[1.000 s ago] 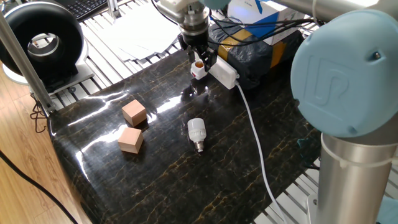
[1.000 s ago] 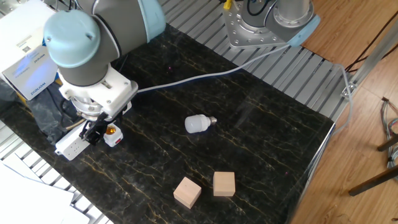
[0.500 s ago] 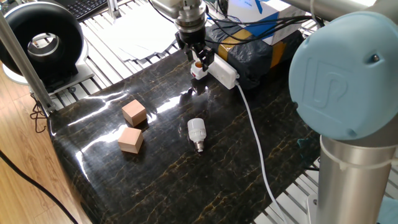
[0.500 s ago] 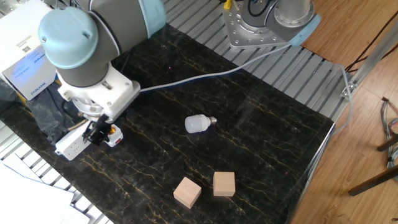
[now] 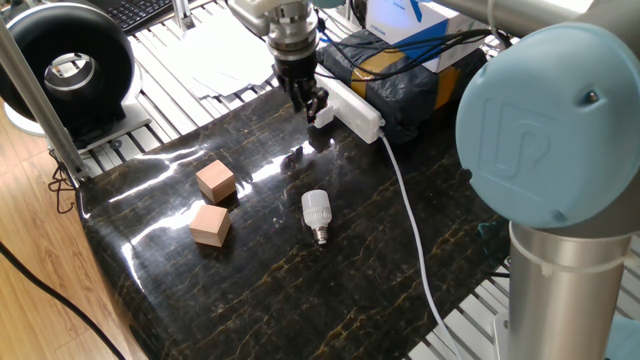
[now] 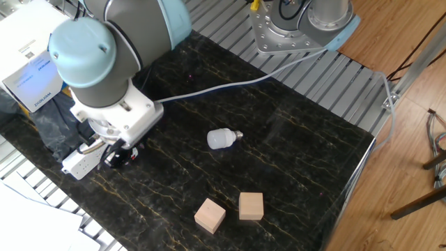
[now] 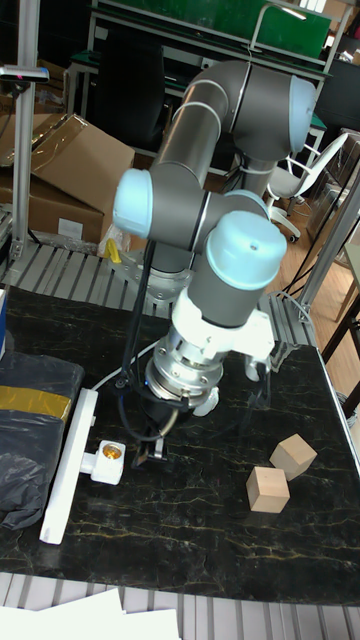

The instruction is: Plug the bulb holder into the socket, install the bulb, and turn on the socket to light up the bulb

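nearest us in one fixed view, 2 tan wooden cubes [image 5: 213, 203] lie left of the white cylindrical bulb with a silver screw base [image 5: 316, 214]. farther back, the small white bulb holder with an orange-brown opening [image 7: 107, 462] sits against the long white socket strip [image 7: 67, 465]. just beside it, our black 2-finger gripper [image 7: 152, 446] appears spread and empty.

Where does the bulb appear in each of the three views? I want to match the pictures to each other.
One fixed view: the bulb lies near the middle of the dark table, right of the two wooden blocks.
The other fixed view: the bulb lies mid-table, above the blocks in the picture.
Tall fixed view: the bulb is partly visible behind the gripper; the arm fills the middle.
Shared landmark: the two wooden blocks, at lower right in the tall view.
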{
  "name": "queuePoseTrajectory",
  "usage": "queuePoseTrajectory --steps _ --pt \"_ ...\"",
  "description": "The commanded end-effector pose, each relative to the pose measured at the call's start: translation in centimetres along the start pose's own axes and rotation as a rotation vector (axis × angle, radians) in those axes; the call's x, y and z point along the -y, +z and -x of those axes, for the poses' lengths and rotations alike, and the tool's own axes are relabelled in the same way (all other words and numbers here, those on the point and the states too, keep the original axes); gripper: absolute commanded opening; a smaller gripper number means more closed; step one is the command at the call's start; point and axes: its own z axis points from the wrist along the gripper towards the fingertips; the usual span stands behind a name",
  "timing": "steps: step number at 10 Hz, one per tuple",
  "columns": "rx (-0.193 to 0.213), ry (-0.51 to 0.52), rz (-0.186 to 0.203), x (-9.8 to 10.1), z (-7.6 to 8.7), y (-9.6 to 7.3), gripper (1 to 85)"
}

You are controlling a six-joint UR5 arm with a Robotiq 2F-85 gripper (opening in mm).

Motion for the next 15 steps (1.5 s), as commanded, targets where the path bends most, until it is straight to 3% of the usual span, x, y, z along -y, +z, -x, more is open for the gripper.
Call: queuePoseTrajectory --steps 1,2,4,8,9,15 --pt "0.024 0.073 -0.034 1.3 1.1 0.9 10.7" --pt "0.017 0.084 -0.043 1.6 0.9 1.1 1.0" --pt "0.008 0.067 -0.056 1.9 0.4 1.0 1.0" --pt "-0.01 0.04 -0.044 1.9 -0.9 0.7 1.0" --pt "-0.004 0.034 -0.03 1.6 -1.0 0.5 1.0" --pt "0.001 0.017 -0.032 1.8 -1.9 0.2 1.0"
